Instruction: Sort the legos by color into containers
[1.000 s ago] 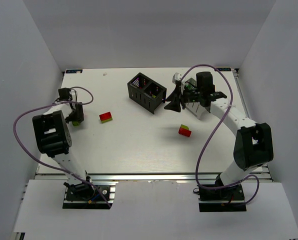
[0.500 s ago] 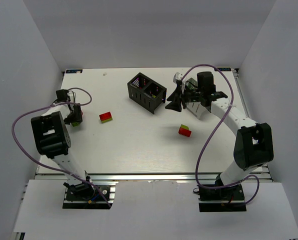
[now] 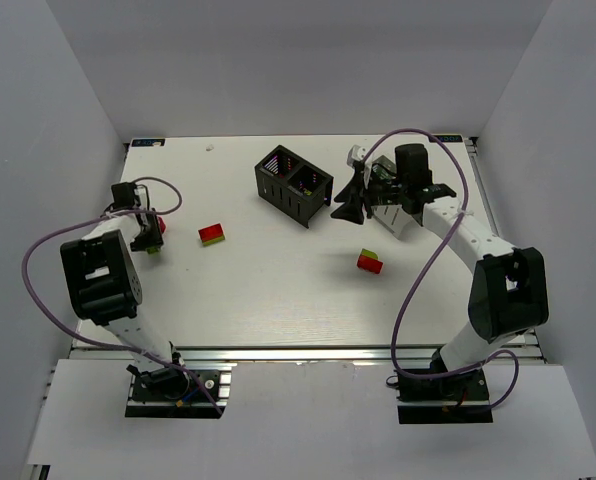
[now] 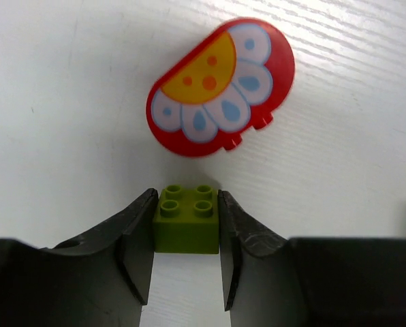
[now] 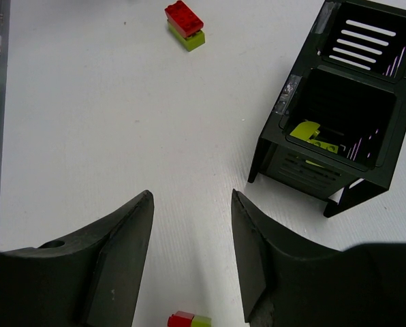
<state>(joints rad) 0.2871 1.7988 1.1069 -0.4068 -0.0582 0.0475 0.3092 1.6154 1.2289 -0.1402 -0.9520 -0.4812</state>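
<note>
No legible text, brand or number found; the small labels [image 3: 148, 142] at the table's [image 3: 278, 290] far corners are too small to read.

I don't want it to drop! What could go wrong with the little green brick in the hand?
The left hand pinches the green brick only at its fingertips, so it might slip out when lifted. The red flower piece lies just beyond it and could get bumped.

Just ahead of the left claw [image 4: 186, 204], which pinches a green brick [image 4: 186, 231], a red flower piece [image 4: 220, 88] blocks the way, whereas the spread right claw [image 5: 191, 197] faces bare table [image 5: 107, 116], with the black bin [image 5: 305, 170] ahead to its right.
</note>
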